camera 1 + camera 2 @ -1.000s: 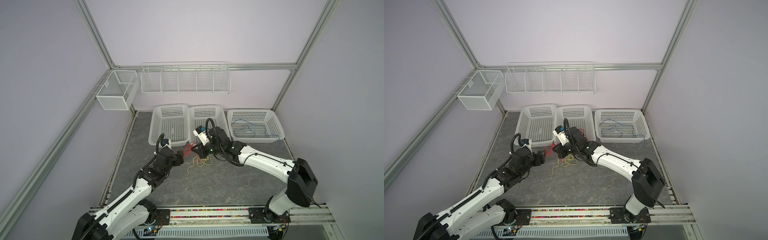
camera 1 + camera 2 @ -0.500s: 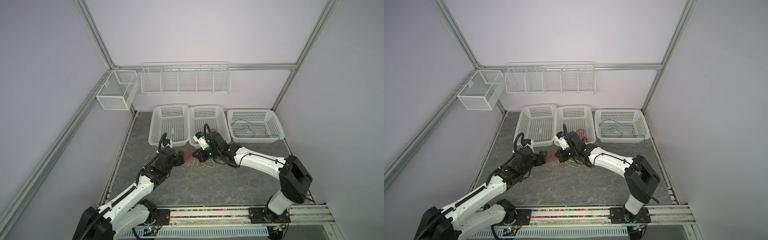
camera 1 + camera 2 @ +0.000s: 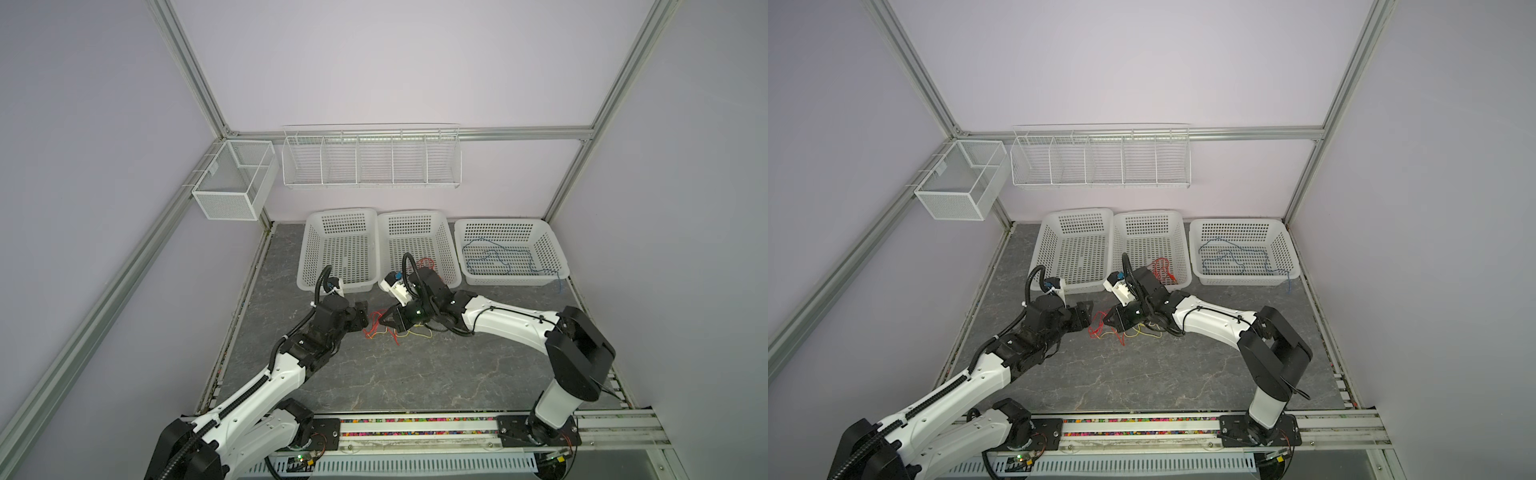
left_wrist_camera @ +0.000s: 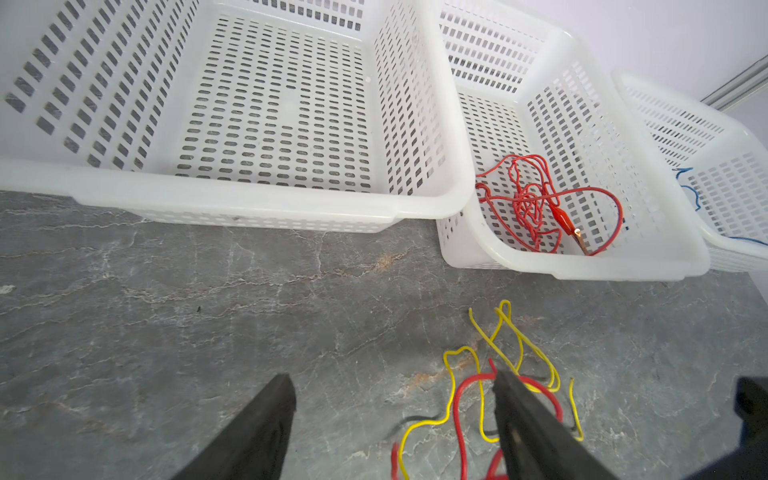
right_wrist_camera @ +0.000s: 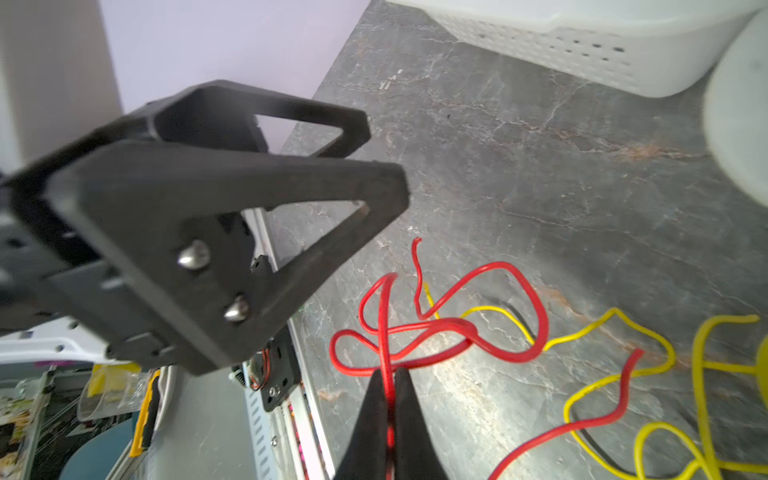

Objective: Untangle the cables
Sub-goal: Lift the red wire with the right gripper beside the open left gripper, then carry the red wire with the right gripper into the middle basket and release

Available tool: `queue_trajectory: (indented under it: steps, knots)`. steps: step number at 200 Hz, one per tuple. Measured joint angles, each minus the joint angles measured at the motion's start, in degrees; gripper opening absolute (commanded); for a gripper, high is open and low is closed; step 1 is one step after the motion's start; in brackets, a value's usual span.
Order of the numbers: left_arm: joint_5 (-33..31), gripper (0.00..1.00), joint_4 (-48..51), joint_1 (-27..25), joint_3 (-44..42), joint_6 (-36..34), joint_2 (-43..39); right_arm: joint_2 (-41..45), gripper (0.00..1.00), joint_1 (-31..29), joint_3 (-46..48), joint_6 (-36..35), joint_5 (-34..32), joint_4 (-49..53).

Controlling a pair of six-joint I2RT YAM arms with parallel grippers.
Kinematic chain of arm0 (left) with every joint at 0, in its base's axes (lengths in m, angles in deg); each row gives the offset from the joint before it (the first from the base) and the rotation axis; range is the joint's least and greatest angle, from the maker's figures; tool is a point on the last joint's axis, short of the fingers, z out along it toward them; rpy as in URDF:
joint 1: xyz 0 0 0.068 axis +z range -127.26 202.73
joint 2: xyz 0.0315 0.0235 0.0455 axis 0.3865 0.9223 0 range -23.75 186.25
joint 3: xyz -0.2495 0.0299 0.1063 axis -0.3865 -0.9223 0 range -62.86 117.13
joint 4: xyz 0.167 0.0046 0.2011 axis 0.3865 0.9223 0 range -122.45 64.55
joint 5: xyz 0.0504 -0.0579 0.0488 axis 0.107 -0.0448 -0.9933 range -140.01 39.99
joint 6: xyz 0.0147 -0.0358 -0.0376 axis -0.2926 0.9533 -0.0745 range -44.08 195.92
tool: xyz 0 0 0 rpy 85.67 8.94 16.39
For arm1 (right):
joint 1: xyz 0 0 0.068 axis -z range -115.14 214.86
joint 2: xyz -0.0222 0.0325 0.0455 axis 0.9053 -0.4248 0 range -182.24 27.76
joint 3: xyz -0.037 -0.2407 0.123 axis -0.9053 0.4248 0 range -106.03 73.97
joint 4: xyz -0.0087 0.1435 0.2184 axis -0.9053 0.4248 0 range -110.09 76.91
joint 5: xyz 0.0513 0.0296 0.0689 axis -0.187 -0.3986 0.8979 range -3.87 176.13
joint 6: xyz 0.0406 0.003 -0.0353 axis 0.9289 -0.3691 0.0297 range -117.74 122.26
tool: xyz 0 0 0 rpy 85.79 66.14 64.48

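Both jaws of right gripper [image 5: 388,376] are pinching the red cable [image 5: 511,270]; at its nine o'clock, left gripper [image 3: 363,318] is gaping wide, empty.

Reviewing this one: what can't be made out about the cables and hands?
- Crossings of the red cable and yellow cable: too thin in both top views; both wrist views cut them at an edge.
- Left wrist view: a finger of the open left hand covers part of them.
- The red cable past the shut right hand: cut off in the right wrist view.
- Ends of the blue cable: too small in a top view.
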Motion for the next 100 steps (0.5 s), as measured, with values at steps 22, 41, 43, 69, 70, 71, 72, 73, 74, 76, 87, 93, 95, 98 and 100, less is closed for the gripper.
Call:
queue_trajectory:
  steps: [22,41,43,69,70,71,72,73,74,76,87,93,95,98,100]
  knots:
    - [-0.15,0.76,0.07,0.00,0.00,0.00,-0.11,2.36,0.06,-0.04,-0.07,-0.52,1.84,-0.09]
    - [-0.35,0.76,0.20,0.00,0.00,0.13,-0.35,4.79,0.06,-0.11,-1.40,-2.45,-0.20,2.03]
    - [-0.39,0.76,0.22,0.00,0.00,0.15,-0.39,5.03,0.06,-0.15,-1.68,-2.64,-0.76,2.51]
    - [-0.42,0.76,0.13,0.00,-0.07,0.17,-2.08,7.45,0.06,-0.04,-5.09,-6.27,-8.63,6.80]
    - [-0.42,0.76,0.09,0.02,-0.09,0.17,-2.16,7.50,0.06,-0.04,-5.16,-6.29,-8.83,6.88]
    - [-0.42,0.76,0.04,0.00,-0.11,0.17,-2.23,7.56,0.06,-0.04,-5.25,-6.34,-9.05,6.93]
    - [-0.42,0.76,-0.04,0.02,-0.17,0.17,-2.40,7.63,0.06,-0.04,-5.40,-6.56,-9.46,7.10]
    - [-0.42,0.76,-0.04,0.00,-0.20,0.17,-2.51,7.67,0.06,-0.02,-5.49,-6.71,-9.70,7.21]
    - [-0.42,0.76,-0.11,0.00,-0.24,0.17,-2.75,7.76,0.06,0.04,-5.64,-6.97,-10.34,7.34]
    - [-0.42,0.76,-0.20,0.00,-0.33,0.17,-3.06,7.85,0.06,0.09,-5.77,-7.17,-10.82,7.56]
    - [-0.42,0.76,-0.68,0.00,-0.87,0.20,-4.76,8.24,0.06,0.44,-6.67,-8.52,-14.67,8.57]
    - [-0.42,0.77,-0.94,0.02,-1.25,0.20,-5.73,8.31,0.06,0.83,-7.08,-9.29,-16.94,9.14]
    - [-0.39,0.77,-1.01,0.02,-1.36,0.22,-6.08,8.31,0.06,0.96,-7.17,-9.44,-17.49,9.29]
    - [-0.39,0.77,-1.11,0.02,-1.49,0.24,-6.40,8.31,0.06,1.25,-7.34,-9.75,-18.53,9.60]
    - [-0.39,0.77,-1.22,0.02,-1.62,0.22,-6.69,8.31,0.06,1.38,-7.41,-9.90,-18.97,9.68]
